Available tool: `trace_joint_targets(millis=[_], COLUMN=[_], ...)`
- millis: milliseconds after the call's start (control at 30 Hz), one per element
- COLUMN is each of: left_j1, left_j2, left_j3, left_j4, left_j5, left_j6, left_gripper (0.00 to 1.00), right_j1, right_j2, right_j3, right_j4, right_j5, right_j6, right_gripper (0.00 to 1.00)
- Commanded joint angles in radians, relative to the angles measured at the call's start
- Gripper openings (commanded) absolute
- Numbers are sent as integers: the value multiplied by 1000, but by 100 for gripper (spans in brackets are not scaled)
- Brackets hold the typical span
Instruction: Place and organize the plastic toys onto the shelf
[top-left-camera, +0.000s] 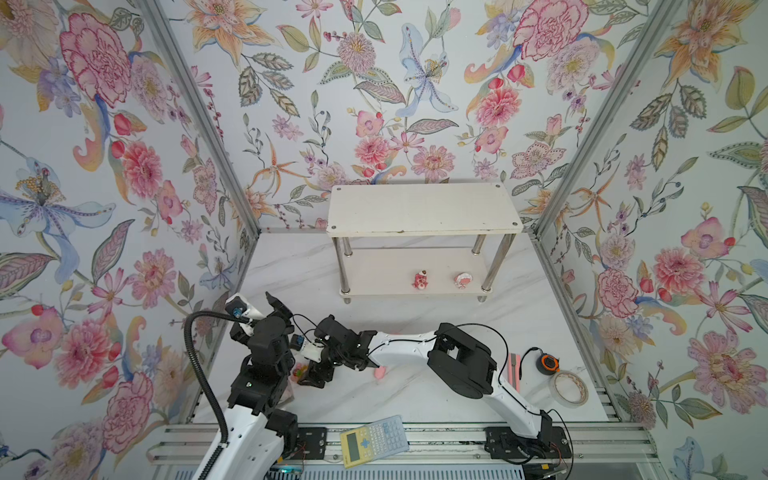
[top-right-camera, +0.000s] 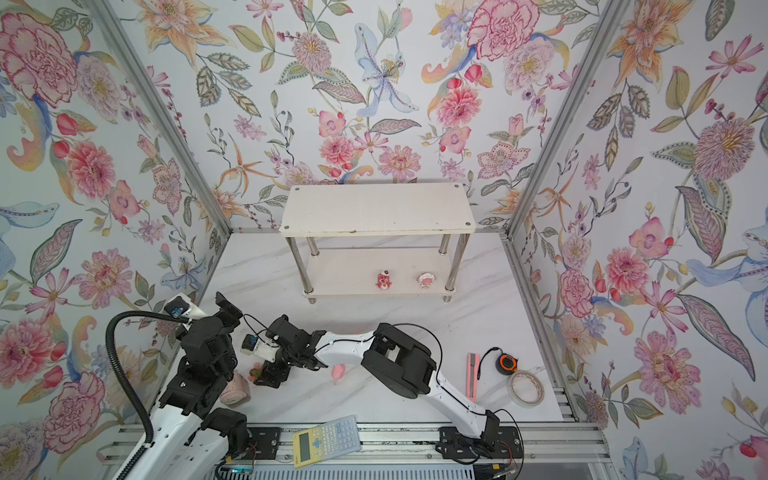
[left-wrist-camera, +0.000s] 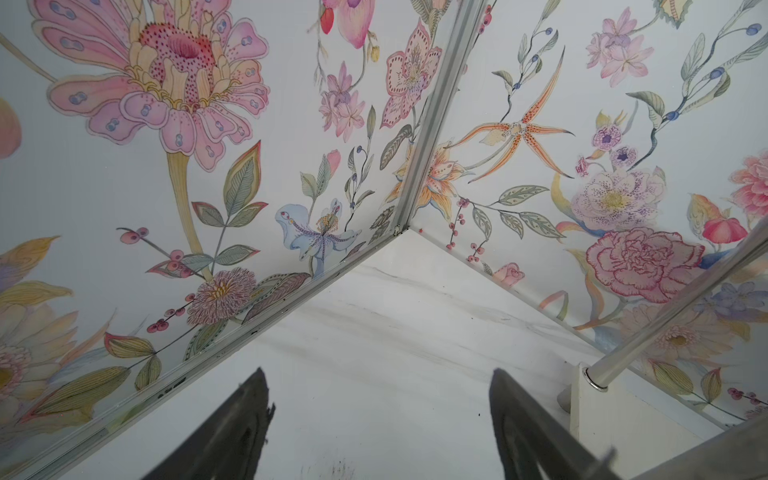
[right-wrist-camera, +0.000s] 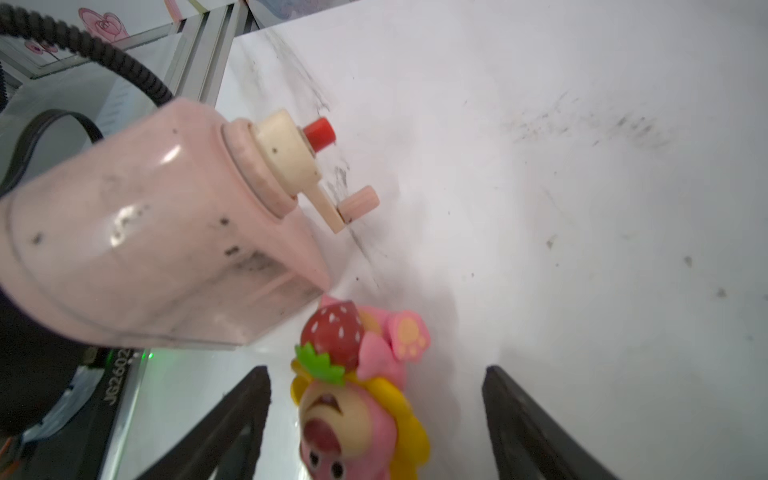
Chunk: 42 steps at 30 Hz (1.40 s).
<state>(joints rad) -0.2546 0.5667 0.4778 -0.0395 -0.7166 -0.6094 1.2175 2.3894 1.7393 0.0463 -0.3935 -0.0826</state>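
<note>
on the shelf (top-left-camera: 424, 210), the lower tier bears the dark pink-red bear (top-left-camera: 420, 280) and round pink-and-white toy (top-left-camera: 462, 280), spaced as a row begun. left gripper (left-wrist-camera: 378, 372) spread wide, empty; right gripper (right-wrist-camera: 376, 370) wide, straddling the yellow-maned toy (right-wrist-camera: 353, 415) on the table (right-wrist-camera: 540, 166), seemingly for pickup, which only the right wrist view reveals.

White marbled counter (top-left-camera: 415, 399): shelf (top-left-camera: 424, 208) at twelve o'clock, bear (top-left-camera: 420, 279) and round toy (top-left-camera: 462, 280) on its lower tier; tape roll (top-left-camera: 553, 390) and pink knife (top-left-camera: 515, 370) at four; a pig (top-left-camera: 379, 372) near centre.
</note>
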Motion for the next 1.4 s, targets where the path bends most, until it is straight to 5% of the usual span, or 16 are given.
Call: trace_joint_targets(millis=[0, 267, 500, 733, 1133, 1367], left_j1=[17, 25, 28, 27, 28, 24], left_j2=[16, 31, 45, 47, 119, 149], left_j3=[0, -7, -26, -62, -116, -137], left_j4=[40, 65, 83, 92, 145, 174], left_j5=[38, 74, 125, 185, 403, 484], left_j6=[21, 22, 10, -10, -15, -1], left_gripper=[84, 84, 84, 84, 77, 73], right_j1=[6, 11, 9, 7, 23, 30], right_j2=[52, 126, 25, -148, -341, -347], right_j3=[65, 142, -17, -247, -487, -461], right_j4=[-40, -95, -94, -76, -130, -126], right_j5=[-18, 11, 27, 43, 67, 90], right_j6=[-23, -28, -81, -124, -215, -159], right_gripper=[81, 64, 34, 22, 22, 57])
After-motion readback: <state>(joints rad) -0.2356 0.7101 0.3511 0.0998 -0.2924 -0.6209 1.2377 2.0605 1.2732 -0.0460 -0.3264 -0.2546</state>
